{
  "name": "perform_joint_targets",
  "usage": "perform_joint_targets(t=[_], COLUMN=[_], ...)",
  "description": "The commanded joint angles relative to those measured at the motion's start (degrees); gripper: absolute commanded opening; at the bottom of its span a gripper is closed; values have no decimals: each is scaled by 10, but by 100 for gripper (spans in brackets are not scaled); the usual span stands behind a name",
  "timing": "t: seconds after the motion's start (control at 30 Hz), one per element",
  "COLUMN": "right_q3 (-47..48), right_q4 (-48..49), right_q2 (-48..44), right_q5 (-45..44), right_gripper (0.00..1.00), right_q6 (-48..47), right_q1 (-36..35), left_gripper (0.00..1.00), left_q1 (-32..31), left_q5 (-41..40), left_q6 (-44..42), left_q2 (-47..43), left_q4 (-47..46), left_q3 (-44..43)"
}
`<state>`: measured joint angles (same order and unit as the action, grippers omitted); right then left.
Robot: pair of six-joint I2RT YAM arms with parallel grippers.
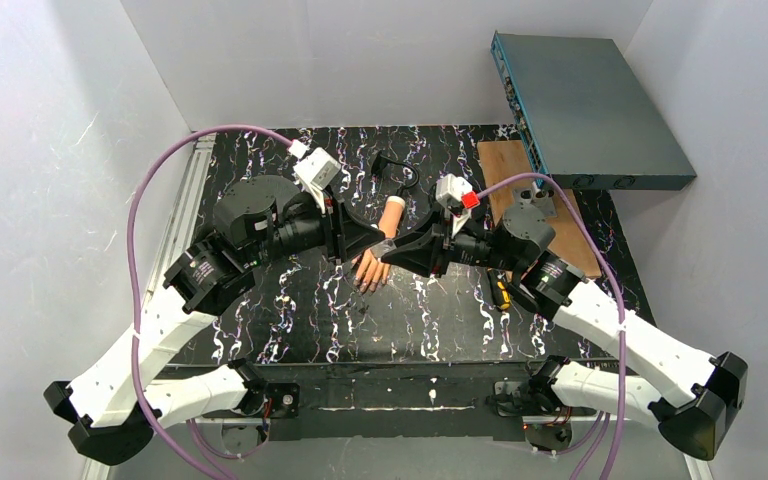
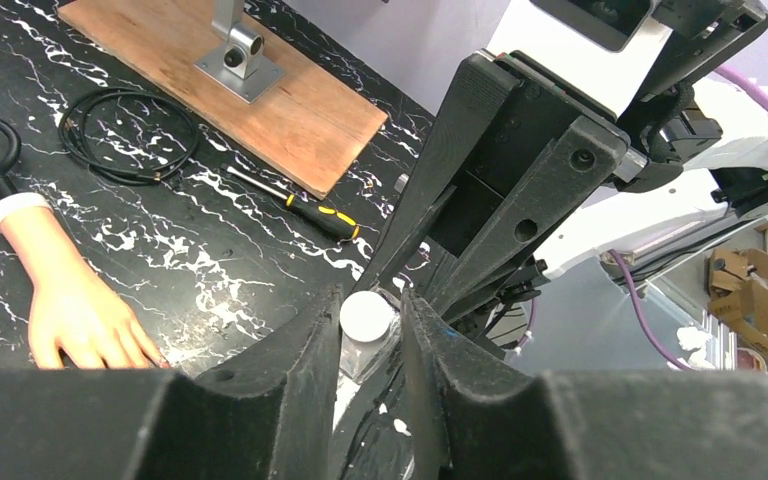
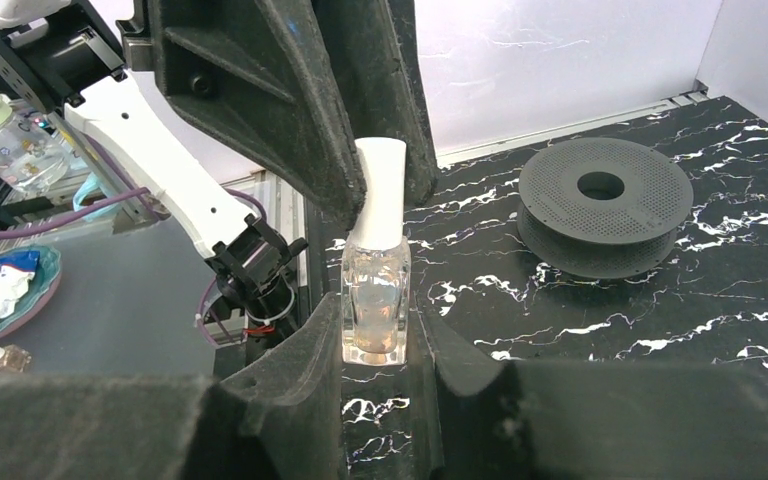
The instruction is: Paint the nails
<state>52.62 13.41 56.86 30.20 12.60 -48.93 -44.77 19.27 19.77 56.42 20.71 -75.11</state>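
Note:
My right gripper [image 3: 375,325] is shut on a clear nail polish bottle [image 3: 374,300] and holds it upright by its glass body. Its white cap [image 3: 380,185] sits between the fingers of my left gripper [image 2: 370,315], which is shut on it; the cap's round top [image 2: 368,314] shows there. In the top view both grippers, left [image 1: 372,242] and right [image 1: 402,250], meet just above the flesh-coloured mannequin hand [image 1: 388,215]. The hand lies flat, white wrist stub away from me, and also shows in the left wrist view [image 2: 70,310]. The nails [image 1: 365,284] are tiny dark tips, barely visible.
A black spool [image 1: 255,200] lies behind the left arm and shows in the right wrist view [image 3: 600,205]. A wooden board [image 1: 505,165] with a metal mount [image 1: 535,200], a grey box [image 1: 590,110], a black cable [image 2: 125,125] and a screwdriver [image 2: 305,205] lie to the right.

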Motion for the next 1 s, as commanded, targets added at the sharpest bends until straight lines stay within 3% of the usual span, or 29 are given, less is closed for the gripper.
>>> perform_joint_targets(t=[0.0,0.07,0.17,0.37,0.5,0.83,0.87,0.9,0.97], right_q3=[25,23,24,18,15,5,6,6,6], right_q4=[39,46,52,68,96,190,190,189,179], right_q2=[2,5,10,-7,-19,-20,-18,-18,-19], right_q5=[11,15,19,51,119,204,206,206,203], right_gripper=[1,1,1,1,1,1,1,1,1], right_q6=[-4,-5,-5,9,34,107,109,111,110], right_q1=[-3,-2,-2,-1,0,4,4,4,4], left_gripper=[23,18,0,0,0,0,2,11,46], left_q1=[-2,-2,-2,-2,-2,-2,-2,-2,-2], left_q5=[-1,7,34,171,288,357,356,355,346], left_q6=[-1,-3,-7,-45,-67,-47,-46,-44,-44], left_q2=[-3,0,2,-8,-28,-31,-32,-34,-38], left_q4=[-15,-15,-23,-59,-111,-174,-172,-171,-164], left_q3=[8,12,19,36,61,84,84,84,82])
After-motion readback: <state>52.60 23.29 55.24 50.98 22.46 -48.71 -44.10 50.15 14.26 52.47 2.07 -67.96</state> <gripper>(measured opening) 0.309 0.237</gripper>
